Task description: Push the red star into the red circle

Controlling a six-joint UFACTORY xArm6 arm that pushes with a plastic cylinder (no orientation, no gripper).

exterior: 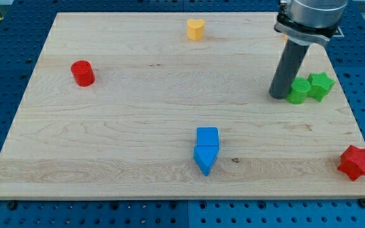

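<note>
— Wooden tabletop [138, 126]: where is the red star [357, 163]?
— At the view's bottom right corner, well apart from the red circle [82, 73].
— Jaws?
— None fitted; my tip [277, 95] rests beside the green blocks [309, 87].

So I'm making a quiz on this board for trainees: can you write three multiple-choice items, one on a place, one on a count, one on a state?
1. Where is the red star?
A. the view's bottom right corner
B. the view's top left
C. beside the yellow block

2. How many green blocks are there?
A. one
B. two
C. three

3. How does my tip stand to the green blocks?
A. far off, near the red circle
B. just on the view's left of them
C. beside the blue blocks

Key: 1 A, it sits at the board's bottom right edge. 2 B, a green cylinder-like block and a green star sit together. 3 B, the rod ends right beside the nearer green block.
</note>
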